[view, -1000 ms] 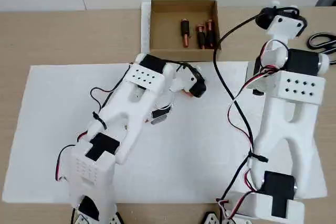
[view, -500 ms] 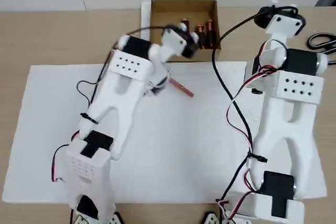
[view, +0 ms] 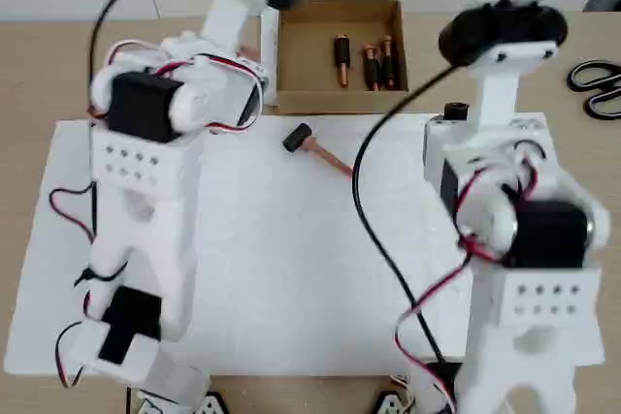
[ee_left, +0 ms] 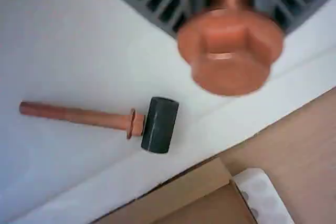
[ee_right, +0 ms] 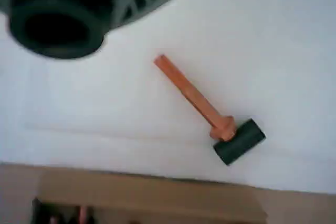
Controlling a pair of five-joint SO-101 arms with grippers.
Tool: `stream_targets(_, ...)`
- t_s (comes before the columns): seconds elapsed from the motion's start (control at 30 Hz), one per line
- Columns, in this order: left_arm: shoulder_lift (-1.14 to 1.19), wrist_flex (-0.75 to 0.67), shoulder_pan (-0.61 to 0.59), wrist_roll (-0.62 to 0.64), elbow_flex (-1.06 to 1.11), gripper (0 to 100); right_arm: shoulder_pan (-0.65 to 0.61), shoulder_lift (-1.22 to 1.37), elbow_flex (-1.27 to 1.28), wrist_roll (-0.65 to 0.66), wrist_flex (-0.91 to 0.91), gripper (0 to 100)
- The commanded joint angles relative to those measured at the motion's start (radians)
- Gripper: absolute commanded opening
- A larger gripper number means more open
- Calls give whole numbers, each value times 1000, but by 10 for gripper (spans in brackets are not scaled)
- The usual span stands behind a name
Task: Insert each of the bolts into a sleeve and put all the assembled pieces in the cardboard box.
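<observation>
left arm (view: 146, 210): white printed shell, boxy links, two rows of small holes | right arm (view: 529, 336): same white shell and hole grid | servos (view: 141, 106): black blocks at joints | wires (view: 464, 210): thin red, black and white bundles | cable (view: 355, 176): thick, black, looped beside right arm

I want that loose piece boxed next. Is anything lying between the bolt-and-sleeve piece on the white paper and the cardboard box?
Nothing visible does. The bolt-and-sleeve piece lies on bare white paper just short of the cardboard box; only the box's own near wall stands between, so it must be lifted over.
</observation>
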Motion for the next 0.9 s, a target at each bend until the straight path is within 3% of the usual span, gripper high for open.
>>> stream_targets(0.0, -107, 11, -2, 126, -44, 6, -62, -168, 190, 6, -107, 4)
stream_targets(0.23, -209, 11, 2, 293, -42, 6, -108, -466, 491, 6, -259, 4)
stream_targets(0.6, -224, 8, 31, 367, -39, 6, -110, -986, 1013, 6, -547, 4)
stream_targets(0.73, -224, -3, 60, 384, 99, 6, -145, -1156, 1203, -2, -671, 4)
stream_targets(0.87, -233, -104, 80, 436, 225, 6, -226, -1147, 1286, -43, -708, 6)
